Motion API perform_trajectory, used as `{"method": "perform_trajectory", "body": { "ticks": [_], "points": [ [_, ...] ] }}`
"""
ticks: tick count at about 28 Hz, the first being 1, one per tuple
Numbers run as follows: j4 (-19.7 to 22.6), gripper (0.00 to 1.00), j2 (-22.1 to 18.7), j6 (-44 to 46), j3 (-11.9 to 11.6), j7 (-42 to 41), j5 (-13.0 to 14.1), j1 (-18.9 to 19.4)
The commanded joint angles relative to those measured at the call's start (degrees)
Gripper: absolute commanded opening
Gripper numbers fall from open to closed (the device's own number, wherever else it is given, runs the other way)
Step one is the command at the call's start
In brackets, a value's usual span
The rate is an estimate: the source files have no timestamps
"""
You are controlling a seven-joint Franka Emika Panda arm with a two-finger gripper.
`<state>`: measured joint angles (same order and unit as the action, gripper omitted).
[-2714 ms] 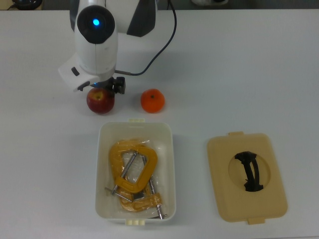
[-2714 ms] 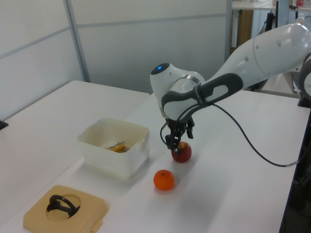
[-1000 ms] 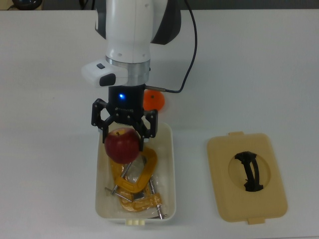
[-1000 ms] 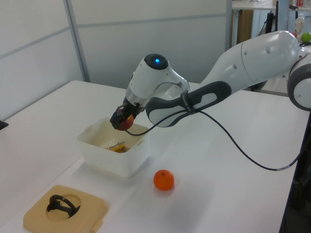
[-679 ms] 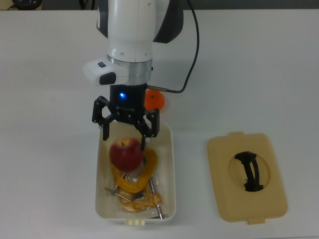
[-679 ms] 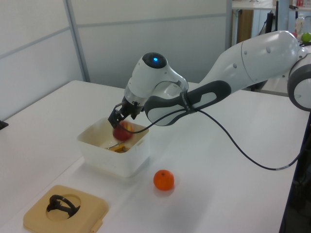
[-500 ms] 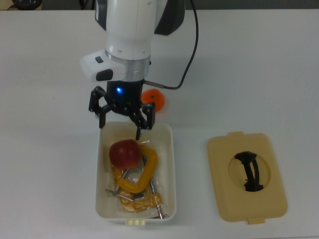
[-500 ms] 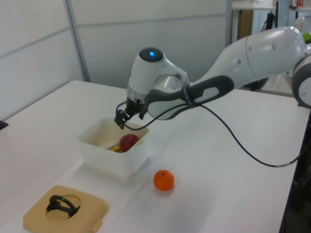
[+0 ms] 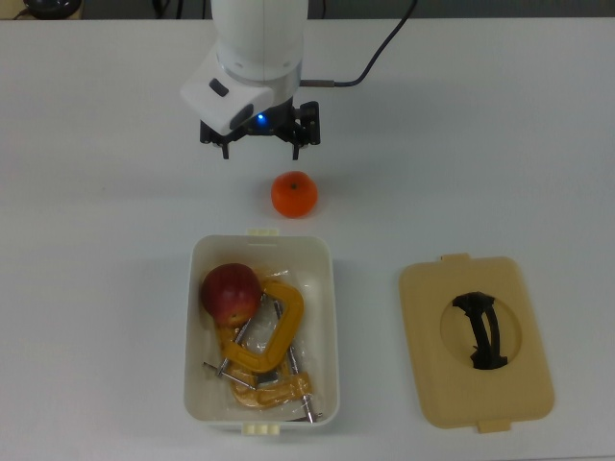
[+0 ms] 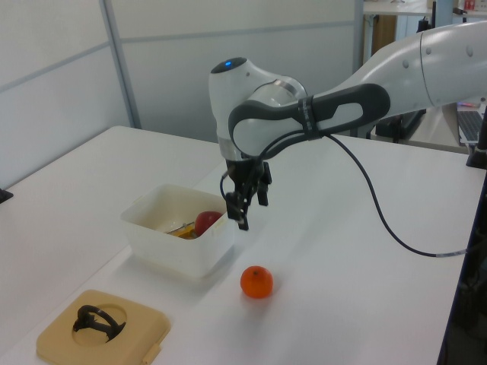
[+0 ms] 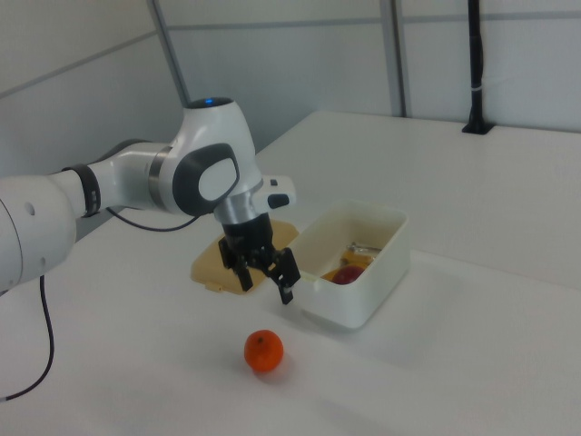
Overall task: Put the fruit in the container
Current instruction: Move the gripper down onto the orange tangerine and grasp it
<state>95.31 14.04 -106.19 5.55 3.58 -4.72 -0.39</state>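
- The pincer [image 9: 260,141] is held open and empty above the worktop [image 9: 500,154], beside the orange [image 9: 294,194].
- The apple [image 9: 231,293] is seen inside the container [image 9: 332,317].
- The orange is judged firm, light, probably rollable; a grip across its middle is advised.

White table [image 9: 96,192], orange [image 9: 294,194], white tub [image 9: 330,317], tan lid [image 9: 476,341]

Setting is a robotics laboratory: a white worktable [image 10: 365,258] carrying a robot arm [image 10: 396,84], grey partition panels [image 10: 228,68] upper left, cabling [image 10: 380,220] at right.
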Motion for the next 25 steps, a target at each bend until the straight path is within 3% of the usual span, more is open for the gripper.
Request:
{"method": "perform_trajectory", "body": {
  "ticks": [1,3,9,19,23,25],
  "points": [
    [3.8,1.00,1.9,-0.8,1.5,-2.5,-2.3,1.8],
    [5.0,1.00,3.2,-1.8,1.7,-2.0,-4.3,2.7],
    [6.6,1.00,5.3,-5.3,1.7,-1.6,-5.1,4.3],
    [6.7,1.00,8.6,-7.5,1.7,3.4,-12.7,4.3],
    [7.8,1.00,8.8,-7.8,1.7,3.4,-13.6,4.3],
    [7.9,0.77,8.8,-7.8,1.7,3.8,-13.6,4.3]
  ]
}}
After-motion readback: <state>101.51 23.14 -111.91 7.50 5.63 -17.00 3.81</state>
